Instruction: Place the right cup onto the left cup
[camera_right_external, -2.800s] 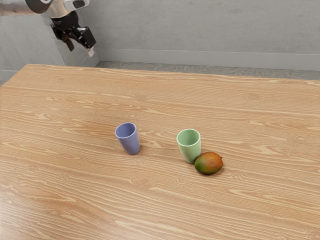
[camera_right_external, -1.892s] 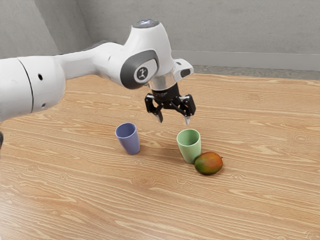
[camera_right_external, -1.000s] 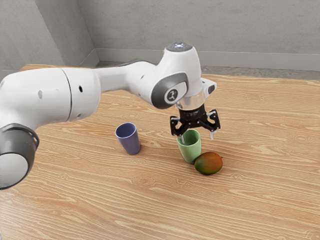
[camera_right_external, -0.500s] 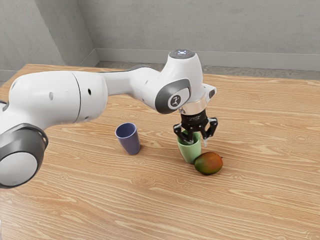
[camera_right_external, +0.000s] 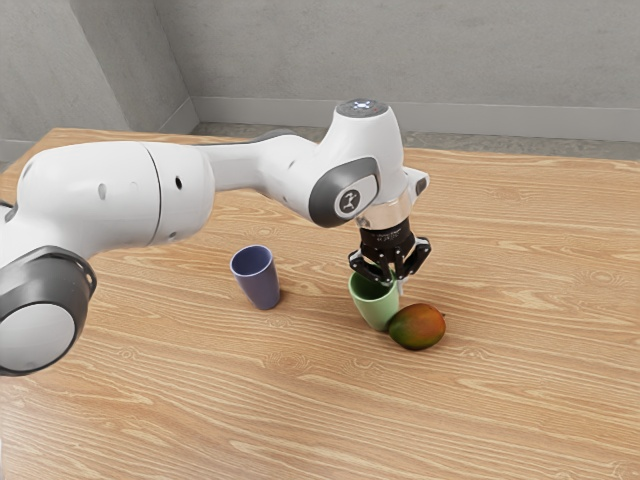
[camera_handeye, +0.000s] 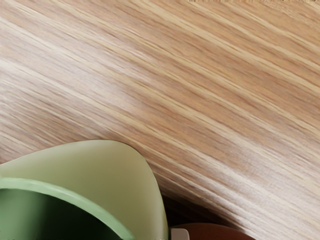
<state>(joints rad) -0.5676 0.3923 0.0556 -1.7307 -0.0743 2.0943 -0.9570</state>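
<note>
1. At the rim of the green cup (camera_right_external: 373, 310), the gripper (camera_right_external: 394, 284) grasps the cup's wall, one finger inside, one outside.
2. On the table (camera_right_external: 180, 400), the green cup sits just beside the mango (camera_right_external: 417, 327).
3. Toward the exterior view's left, the blue cup (camera_right_external: 259, 281) stands apart from both.

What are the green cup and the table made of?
The green cup looks like smooth glazed ceramic or plastic, going by its even colour and soft sheen. The table seems to be wood with a satin finish, judging by streaky grain and knots.
</note>
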